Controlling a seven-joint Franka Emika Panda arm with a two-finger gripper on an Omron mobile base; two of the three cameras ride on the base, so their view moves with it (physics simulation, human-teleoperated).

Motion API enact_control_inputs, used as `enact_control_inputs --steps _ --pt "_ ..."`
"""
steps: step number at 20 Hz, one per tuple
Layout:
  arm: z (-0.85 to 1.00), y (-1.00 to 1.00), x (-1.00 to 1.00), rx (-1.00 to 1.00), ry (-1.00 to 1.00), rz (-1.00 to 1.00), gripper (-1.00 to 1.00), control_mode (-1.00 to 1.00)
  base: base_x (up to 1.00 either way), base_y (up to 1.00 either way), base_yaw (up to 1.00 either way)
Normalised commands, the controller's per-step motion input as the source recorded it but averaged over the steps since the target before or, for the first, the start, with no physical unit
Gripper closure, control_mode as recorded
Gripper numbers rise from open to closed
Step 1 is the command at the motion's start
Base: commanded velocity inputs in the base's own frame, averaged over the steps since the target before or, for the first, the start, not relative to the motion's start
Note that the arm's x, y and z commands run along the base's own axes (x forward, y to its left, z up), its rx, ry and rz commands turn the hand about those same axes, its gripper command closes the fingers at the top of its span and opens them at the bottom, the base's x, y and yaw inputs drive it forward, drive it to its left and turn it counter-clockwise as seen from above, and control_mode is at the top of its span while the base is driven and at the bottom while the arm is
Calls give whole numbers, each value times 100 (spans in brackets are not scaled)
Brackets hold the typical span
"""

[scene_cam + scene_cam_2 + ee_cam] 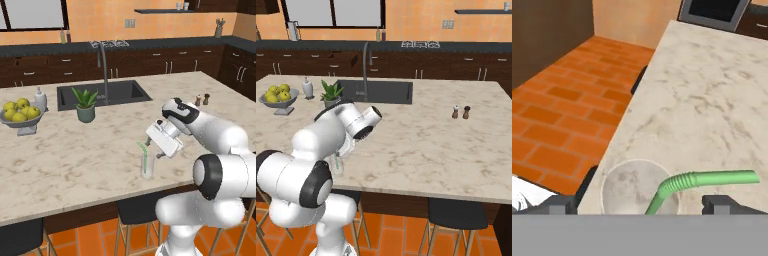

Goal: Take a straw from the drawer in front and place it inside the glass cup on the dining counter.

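The light-green straw (144,154) stands in the clear glass cup (147,169) near the front edge of the beige dining counter (75,160). My gripper (154,149) hangs just above and to the right of the cup, tilted down towards it. In the hand view the straw's bent top (712,178) runs to the right over the cup's rim (612,172). The dark fingertips (559,205) stand wide apart on either side, open and touching nothing. In the right base view my arm partly hides the cup (337,166). One drawer (341,60) in the far cabinets looks pulled out.
A dark sink (102,94) with a faucet (103,67) is set into the counter. A potted plant (85,105), a soap bottle (40,98) and a fruit bowl (21,116) stand at the left, shakers (461,112) at the right. Dark stools (137,210) sit under the front edge.
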Motion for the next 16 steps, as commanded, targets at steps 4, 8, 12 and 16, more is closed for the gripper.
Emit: enact_control_inputs --steps 4,8,12,16 --pt "24 -8 -42 -17 -12 -15 -100 -100 0 0 0" --pt "62 -20 -92 -4 -16 -13 -100 -100 0 0 0" --pt "83 -7 -98 0 -21 -10 -100 -100 0 0 0" --pt "62 -2 -66 -12 -10 -11 -100 -100 0 0 0"
